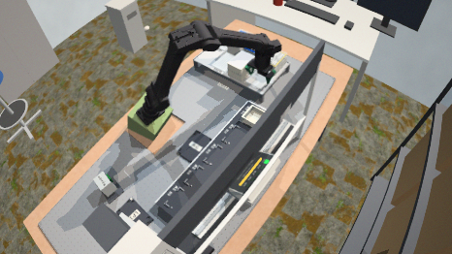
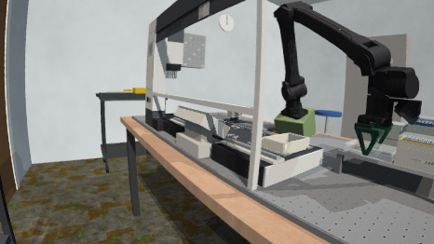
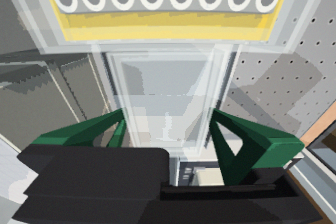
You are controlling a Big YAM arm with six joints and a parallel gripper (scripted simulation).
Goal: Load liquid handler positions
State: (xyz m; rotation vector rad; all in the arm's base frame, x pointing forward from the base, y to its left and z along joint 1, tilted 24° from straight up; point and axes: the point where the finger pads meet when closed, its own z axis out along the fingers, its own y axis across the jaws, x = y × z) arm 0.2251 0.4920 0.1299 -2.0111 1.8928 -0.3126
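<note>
My gripper point(image 3: 167, 111) point(image 2: 372, 141) point(image 1: 260, 70) is open over the SHELF point(image 1: 228, 80). A clear cover point(image 3: 165, 100) point(image 2: 352, 145) lies flat between the spread green fingers, and the fingers stand a little apart from its sides. Just beyond it stands a yellow tip rack point(image 3: 165, 26) point(image 2: 415, 148) under a clear cover, with a row of pale rings showing. The cream one-well reservoir point(image 1: 253, 112) point(image 2: 285, 141) sits open in the deck's position nearest the shelf. The other deck positions point(image 1: 204, 157) look bare.
More labware point(image 1: 238, 68) stands on the shelf beside my wrist. The handler's dark gantry beam point(image 1: 252, 131) point(image 2: 205, 5) and white post point(image 2: 257, 88) run along the deck. A small grey box point(image 1: 105, 182) stands at the table's near end.
</note>
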